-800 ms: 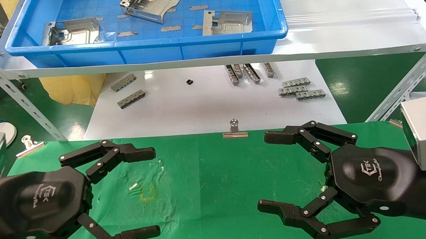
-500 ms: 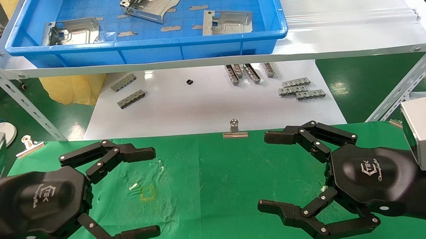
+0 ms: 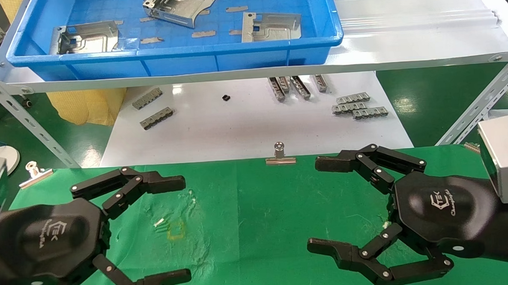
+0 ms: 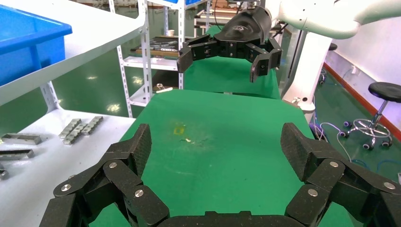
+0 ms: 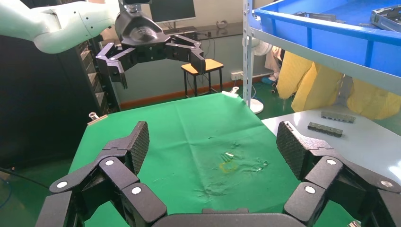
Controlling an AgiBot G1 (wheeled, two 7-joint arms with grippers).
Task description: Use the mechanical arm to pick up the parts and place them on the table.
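Note:
Three silver sheet-metal parts lie in the blue tray [image 3: 173,52] on the raised shelf: one at the left [image 3: 86,37], one tilted at the back [image 3: 179,4], one at the right [image 3: 270,26]. My left gripper [image 3: 185,228] hovers open and empty over the left of the green table [image 3: 257,211]. My right gripper [image 3: 313,204] hovers open and empty over the table's right. The left wrist view shows its own open pads [image 4: 218,146] over bare cloth, with the right gripper [image 4: 227,49] far off. The right wrist view shows the same [image 5: 210,146], with the left gripper [image 5: 151,49] beyond.
A white board [image 3: 244,125] lies below the shelf beyond the table, with small grey notched bars [image 3: 357,106] on it. A binder clip [image 3: 280,156] sits on the table's far edge and another [image 3: 34,173] at the left corner. Slanted shelf legs [image 3: 479,102] stand at both sides.

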